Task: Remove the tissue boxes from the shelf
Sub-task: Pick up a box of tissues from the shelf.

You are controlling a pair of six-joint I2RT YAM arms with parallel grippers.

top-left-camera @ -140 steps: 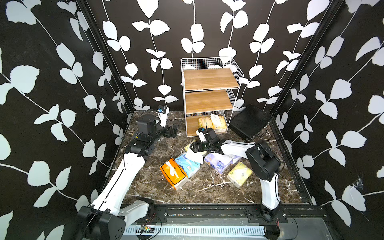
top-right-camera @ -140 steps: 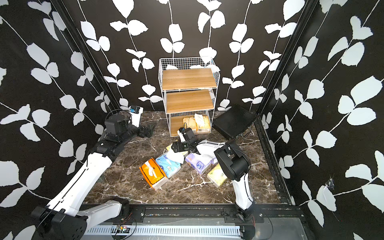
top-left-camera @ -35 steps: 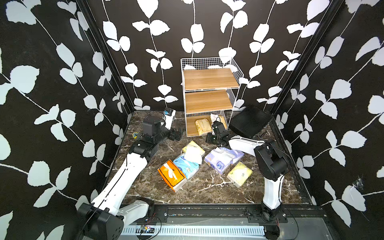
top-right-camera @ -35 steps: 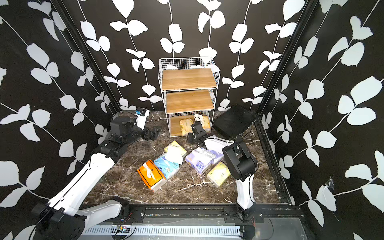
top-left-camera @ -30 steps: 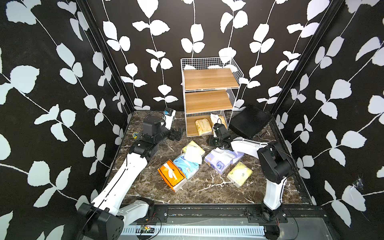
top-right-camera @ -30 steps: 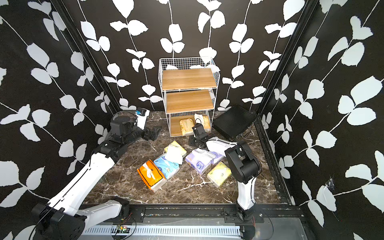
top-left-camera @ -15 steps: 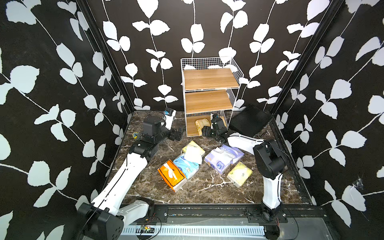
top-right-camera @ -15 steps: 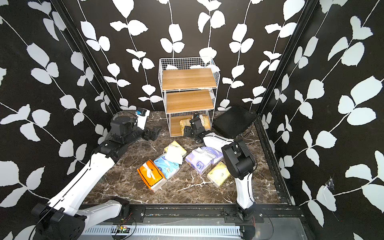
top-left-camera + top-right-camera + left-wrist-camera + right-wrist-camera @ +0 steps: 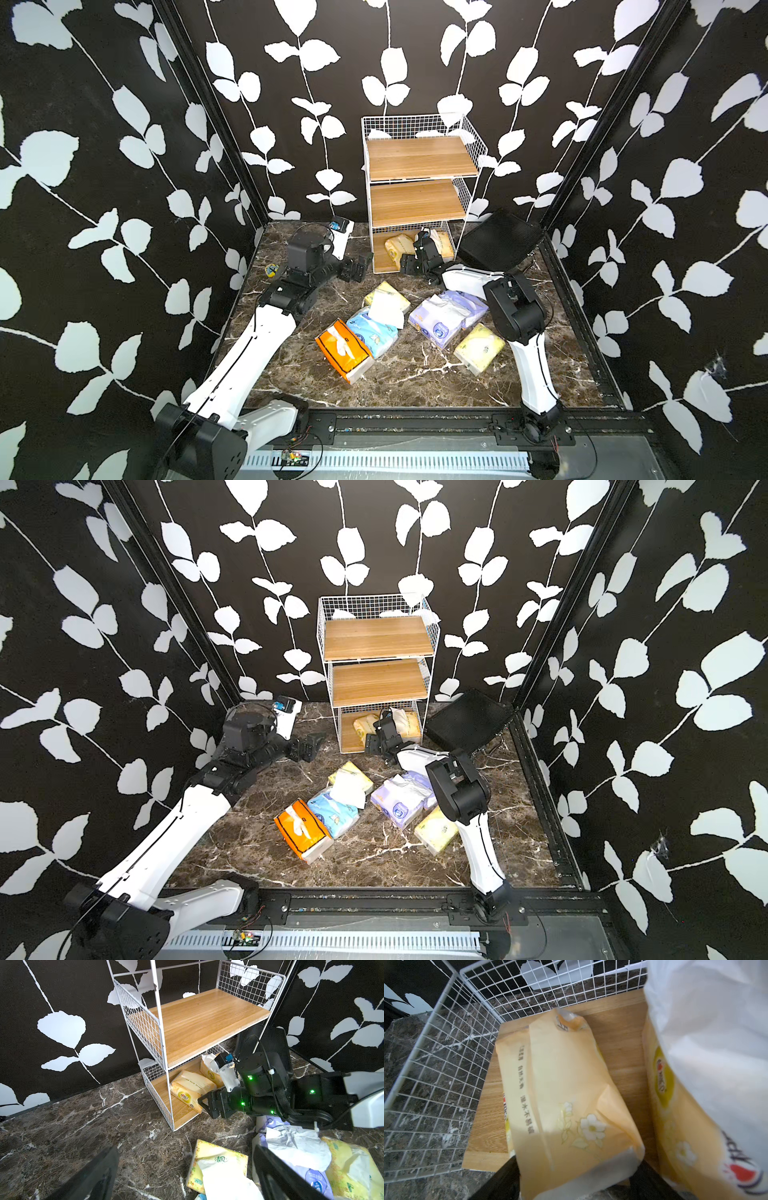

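Observation:
The shelf (image 9: pixel 419 158) (image 9: pixel 376 640) stands at the back, its top two boards bare. On its bottom board (image 9: pixel 618 1043) lie two pale yellow tissue packs. My right gripper (image 9: pixel 411 259) (image 9: pixel 575 1167) reaches into that tier, its fingers closing on both sides of the left pack (image 9: pixel 395 247) (image 9: pixel 191 1086) (image 9: pixel 560 1084). The other pack (image 9: pixel 442 243) (image 9: pixel 675 1105) has white tissue sticking out. My left gripper (image 9: pixel 355 268) (image 9: pixel 187 1178) hovers open and empty over the floor left of the shelf. Several tissue boxes lie on the floor, among them an orange box (image 9: pixel 343 349) and a lavender pack (image 9: pixel 440 322).
A flat black ribbed case (image 9: pixel 498 241) leans against the wall right of the shelf, close to my right arm. The white piece at the back left is part of my left arm. Leaf-patterned walls close in on three sides of the marble floor (image 9: pixel 415 374).
My right gripper has gone from the floor pile back to the shelf's bottom tier and now has its fingers around the left yellow pack. The left arm has barely moved.

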